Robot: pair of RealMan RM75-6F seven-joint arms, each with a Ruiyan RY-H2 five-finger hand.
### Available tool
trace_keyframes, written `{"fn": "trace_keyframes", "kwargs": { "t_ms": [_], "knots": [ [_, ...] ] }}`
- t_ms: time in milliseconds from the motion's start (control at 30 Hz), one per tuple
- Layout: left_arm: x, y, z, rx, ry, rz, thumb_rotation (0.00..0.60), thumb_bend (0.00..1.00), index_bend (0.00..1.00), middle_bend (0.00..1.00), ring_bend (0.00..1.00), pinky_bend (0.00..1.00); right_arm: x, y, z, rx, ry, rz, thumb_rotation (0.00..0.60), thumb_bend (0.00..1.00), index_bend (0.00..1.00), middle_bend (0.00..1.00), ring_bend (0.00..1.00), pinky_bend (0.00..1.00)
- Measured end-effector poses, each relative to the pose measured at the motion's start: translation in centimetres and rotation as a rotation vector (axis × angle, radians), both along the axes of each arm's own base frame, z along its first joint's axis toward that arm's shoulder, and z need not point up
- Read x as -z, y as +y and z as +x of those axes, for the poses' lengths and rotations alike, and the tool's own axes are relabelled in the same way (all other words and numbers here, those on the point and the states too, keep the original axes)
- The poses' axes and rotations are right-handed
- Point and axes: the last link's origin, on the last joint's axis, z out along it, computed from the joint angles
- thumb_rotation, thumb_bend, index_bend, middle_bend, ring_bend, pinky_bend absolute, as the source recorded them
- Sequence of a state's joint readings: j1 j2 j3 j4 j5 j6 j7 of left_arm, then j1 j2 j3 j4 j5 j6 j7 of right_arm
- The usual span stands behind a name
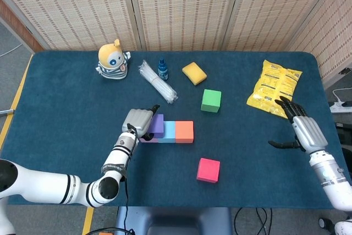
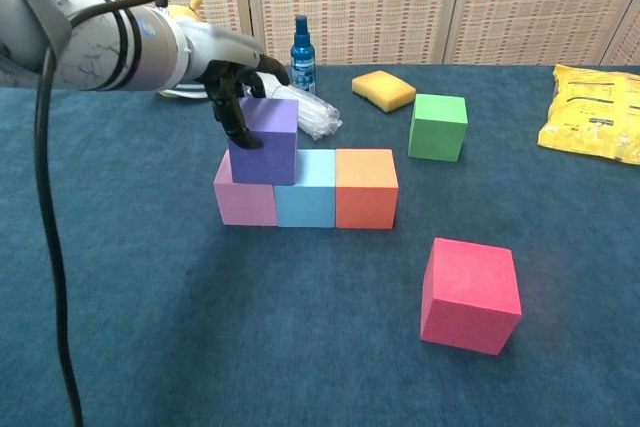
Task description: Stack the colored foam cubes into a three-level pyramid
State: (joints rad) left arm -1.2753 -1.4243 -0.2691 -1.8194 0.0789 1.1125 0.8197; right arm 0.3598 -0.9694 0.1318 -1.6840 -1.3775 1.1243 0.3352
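Observation:
Three foam cubes stand in a row: lilac [image 2: 244, 203], light blue [image 2: 305, 202] and orange [image 2: 366, 188]. A purple cube [image 2: 264, 141] sits on top, straddling the lilac and light blue ones. My left hand [image 2: 236, 80] grips the purple cube from its left and back, with the thumb on its front-left face. In the head view this hand [image 1: 139, 120] hides most of the lilac cube. A green cube [image 2: 438, 127] lies behind the row on the right, and a red cube [image 2: 470, 294] lies in front. My right hand [image 1: 303, 129] hovers open at the table's right edge.
Along the back of the table are a striped doll [image 1: 113, 59], a clear packet of straws [image 1: 158, 81], a small blue bottle [image 1: 163, 69] and a yellow sponge [image 1: 194, 73]. A yellow snack bag [image 1: 274, 87] lies just behind my right hand.

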Motion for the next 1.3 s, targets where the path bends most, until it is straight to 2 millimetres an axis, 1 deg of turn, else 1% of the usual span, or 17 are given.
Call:
{"fn": "trace_keyframes", "kwargs": {
  "t_ms": [100, 200, 433, 600, 667, 767, 900, 1033, 1133, 1300],
  "knots": [
    [0.0, -0.1, -0.1, -0.002, -0.001, -0.011, 0.600, 0.35, 0.00, 0.04, 0.07, 0.31, 0.0, 0.0, -0.1, 0.002, -0.002, 0.000, 0.600, 0.17, 0.00, 0.08, 0.03, 0.15],
    [0.0, -0.2, -0.1, -0.006, -0.008, -0.024, 0.600, 0.35, 0.00, 0.00, 0.00, 0.27, 0.0, 0.0, -0.1, 0.001, -0.003, -0.001, 0.600, 0.17, 0.00, 0.08, 0.03, 0.15],
    [-0.9, -0.1, -0.7, 0.015, 0.015, -0.054, 0.600, 0.35, 0.00, 0.00, 0.00, 0.16, -0.2, 0.0, -0.2, 0.004, -0.009, -0.006, 0.600, 0.17, 0.00, 0.08, 0.03, 0.15],
    [-1.1, 0.3, -1.4, 0.026, 0.037, -0.070, 0.600, 0.35, 0.02, 0.00, 0.00, 0.14, -0.1, 0.0, -0.3, 0.007, -0.010, -0.005, 0.600, 0.17, 0.00, 0.08, 0.03, 0.15],
    [-1.1, 0.6, -1.6, 0.026, 0.031, -0.068, 0.600, 0.35, 0.05, 0.02, 0.00, 0.14, -0.1, 0.0, -0.3, 0.006, -0.010, -0.003, 0.600, 0.17, 0.00, 0.08, 0.03, 0.15],
    [-0.9, 0.7, -1.6, 0.035, 0.021, -0.064, 0.600, 0.35, 0.10, 0.08, 0.02, 0.14, -0.1, 0.0, -0.3, 0.007, -0.008, -0.002, 0.600, 0.17, 0.00, 0.08, 0.03, 0.15],
    [-0.5, 0.8, -1.5, 0.046, 0.008, -0.055, 0.600, 0.34, 0.20, 0.19, 0.11, 0.14, -0.1, 0.0, -0.4, 0.009, -0.007, -0.004, 0.600, 0.17, 0.00, 0.08, 0.03, 0.15],
    [-0.3, 0.8, -1.5, 0.045, -0.003, -0.055, 0.600, 0.34, 0.28, 0.26, 0.16, 0.15, -0.1, 0.0, -0.4, 0.013, -0.008, -0.007, 0.600, 0.17, 0.00, 0.08, 0.03, 0.15],
    [-0.3, 0.8, -1.3, 0.043, -0.018, -0.056, 0.600, 0.34, 0.31, 0.28, 0.18, 0.15, -0.1, -0.1, -0.4, 0.016, -0.008, -0.008, 0.600, 0.17, 0.00, 0.08, 0.03, 0.15],
    [-0.7, 0.7, -0.8, 0.050, -0.045, -0.047, 0.600, 0.34, 0.30, 0.28, 0.18, 0.15, -0.2, -0.1, -0.4, 0.017, -0.007, -0.010, 0.600, 0.17, 0.00, 0.08, 0.03, 0.15]
  ]
}}
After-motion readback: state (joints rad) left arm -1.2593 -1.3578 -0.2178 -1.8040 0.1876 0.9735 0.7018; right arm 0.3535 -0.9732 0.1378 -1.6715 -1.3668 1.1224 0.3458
